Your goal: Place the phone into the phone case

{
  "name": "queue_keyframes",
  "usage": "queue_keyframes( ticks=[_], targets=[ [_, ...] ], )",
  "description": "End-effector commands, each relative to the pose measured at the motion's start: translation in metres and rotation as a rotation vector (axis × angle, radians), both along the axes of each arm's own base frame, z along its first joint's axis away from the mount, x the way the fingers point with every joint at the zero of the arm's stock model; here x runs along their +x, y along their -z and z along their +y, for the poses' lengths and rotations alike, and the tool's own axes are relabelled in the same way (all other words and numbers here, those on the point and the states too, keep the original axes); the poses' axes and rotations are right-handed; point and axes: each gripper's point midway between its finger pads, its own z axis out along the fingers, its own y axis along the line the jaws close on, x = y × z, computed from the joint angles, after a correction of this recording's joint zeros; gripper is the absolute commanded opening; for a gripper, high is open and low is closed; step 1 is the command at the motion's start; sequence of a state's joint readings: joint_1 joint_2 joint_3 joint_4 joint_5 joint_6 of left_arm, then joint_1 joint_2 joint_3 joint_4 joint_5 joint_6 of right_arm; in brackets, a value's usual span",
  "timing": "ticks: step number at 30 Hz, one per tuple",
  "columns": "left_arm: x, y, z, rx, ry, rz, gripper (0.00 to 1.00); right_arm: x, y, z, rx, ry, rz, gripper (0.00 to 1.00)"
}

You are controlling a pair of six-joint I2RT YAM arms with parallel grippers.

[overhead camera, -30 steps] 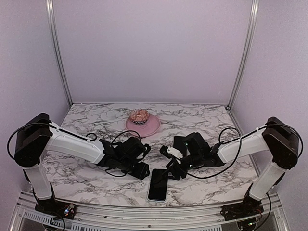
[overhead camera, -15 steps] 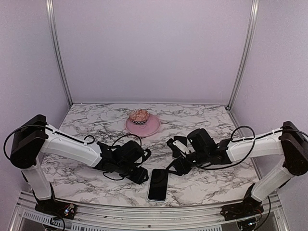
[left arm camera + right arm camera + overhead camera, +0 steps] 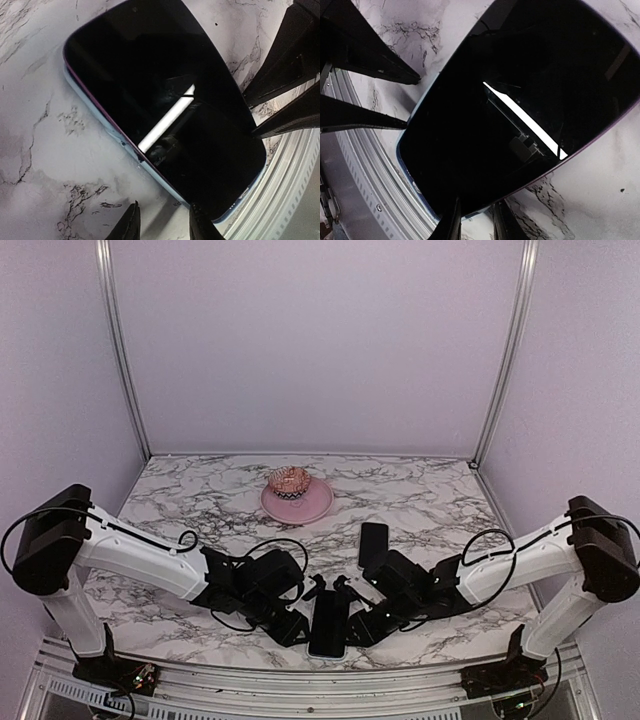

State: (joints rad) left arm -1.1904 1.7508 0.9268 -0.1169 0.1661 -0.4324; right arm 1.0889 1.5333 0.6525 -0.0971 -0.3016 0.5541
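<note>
The phone (image 3: pixel 328 625) lies flat, screen up, near the table's front edge. It also shows in the left wrist view (image 3: pixel 165 100) and the right wrist view (image 3: pixel 520 100). A pale blue rim and a thin purple line run along its side. I cannot make out the clear phone case as a separate thing. My left gripper (image 3: pixel 303 610) is low at the phone's left side, its jaws (image 3: pixel 164 220) apart and empty, just off the phone's long edge. My right gripper (image 3: pixel 352 618) is at the phone's right side, its jaws (image 3: pixel 476 220) narrowly apart and empty at the phone's edge.
An all-dark phone (image 3: pixel 372 543) lies further back, right of centre. A pink plate (image 3: pixel 310 508) holding a small pink and brown item stands at the back middle. The table's metal front rail (image 3: pixel 320 680) runs just in front of the phone.
Both grippers have moved forward and inward and now flank the phone. The right gripper has left the spot by the dark phone, which now lies uncovered. The phone itself has not shifted.
</note>
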Motion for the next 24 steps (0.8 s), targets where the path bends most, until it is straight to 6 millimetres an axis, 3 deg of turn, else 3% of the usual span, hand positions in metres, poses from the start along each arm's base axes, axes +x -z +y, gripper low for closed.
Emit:
queue_keyframes(
  ticks=[1, 7, 13, 17, 20, 24],
  targets=[
    [-0.024, 0.017, 0.01, 0.069, 0.077, 0.075, 0.34, 0.009, 0.036, -0.029, -0.244, 0.102, -0.037, 0.2],
    [-0.02, 0.016, -0.01, 0.038, 0.126, 0.052, 0.34, 0.034, 0.043, -0.046, -0.383, 0.144, -0.16, 0.17],
    [-0.016, 0.01, -0.047, -0.067, 0.187, 0.072, 0.29, 0.081, 0.016, -0.053, -0.349, 0.214, -0.24, 0.18],
    [-0.011, -0.008, -0.069, -0.142, 0.209, 0.079, 0.29, 0.104, -0.008, -0.057, -0.305, 0.221, -0.296, 0.21],
    [-0.007, -0.023, -0.072, -0.177, 0.208, 0.058, 0.31, 0.111, -0.022, -0.063, -0.329, 0.226, -0.333, 0.24],
    [0.004, -0.043, -0.058, -0.208, 0.167, 0.005, 0.34, 0.106, -0.024, -0.07, -0.316, 0.26, -0.307, 0.25]
  ],
)
